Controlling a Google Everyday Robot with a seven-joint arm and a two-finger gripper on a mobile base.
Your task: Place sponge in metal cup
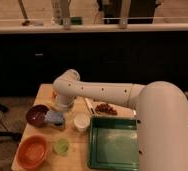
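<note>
Reaching across the table (79, 152) from the right, my arm (107, 92) bends at the far left and goes down to the gripper (59, 109), which is low over the sponge (54, 118). I cannot tell if the gripper is clenched on the sponge or released, because my wrist hides this part. The tray (114, 145) lies at the right, the orange bowl (33, 151) at the front left, and the maroon bowl (37, 115) just left of the sponge. The sponge lies on the table between this bowl and the cup (81, 121), near both, and it is not in the cup. The green cup (62, 146) stands in front.

I think the risk is in the short way to the cup. The sponge looks about as wide as the cup, so if I release it off centre, it may catch on the rim and fall off. If I carry it too low, it can knock the cup over.
</note>
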